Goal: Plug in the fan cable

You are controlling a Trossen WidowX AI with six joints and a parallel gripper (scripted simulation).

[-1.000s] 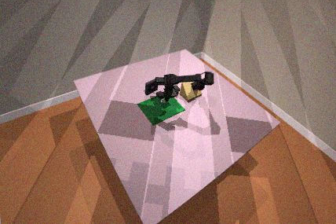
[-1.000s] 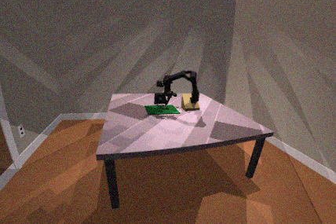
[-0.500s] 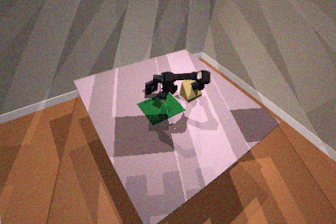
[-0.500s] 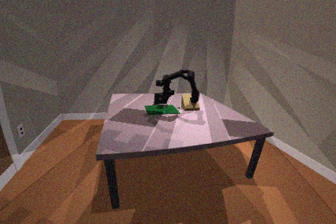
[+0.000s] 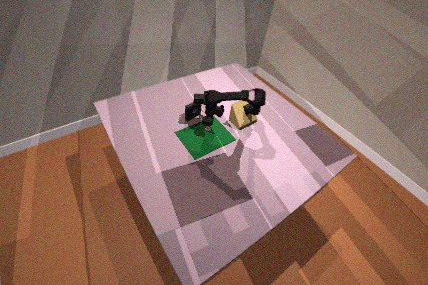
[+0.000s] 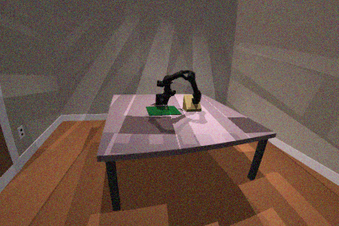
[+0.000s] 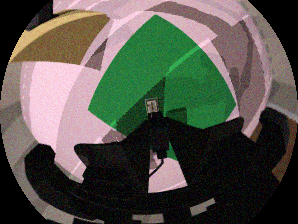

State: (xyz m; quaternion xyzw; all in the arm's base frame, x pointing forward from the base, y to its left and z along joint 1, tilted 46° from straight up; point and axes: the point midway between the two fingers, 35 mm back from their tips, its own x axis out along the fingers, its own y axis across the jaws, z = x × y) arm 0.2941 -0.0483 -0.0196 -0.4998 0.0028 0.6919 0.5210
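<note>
Now fingers clamped narrow on plug [image 7: 152, 104], just over green board [image 7: 166, 70], w/ cable trailing.

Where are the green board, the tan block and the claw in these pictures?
green board [image 5: 202, 144]: top view, on its bare near half.
tan block [image 5: 240, 115]: top view, on its front face.
claw [image 6: 161, 102]: exterior view, between its fingertips, above the board's far edge.

Arm [image 6: 182, 78] arcs from tan base block [image 6: 192, 103] — gripper [image 6: 160, 105] low over far edge of green board [image 6: 163, 110], closed on something too small to identify — on pale surface [image 6: 158, 139].
</note>
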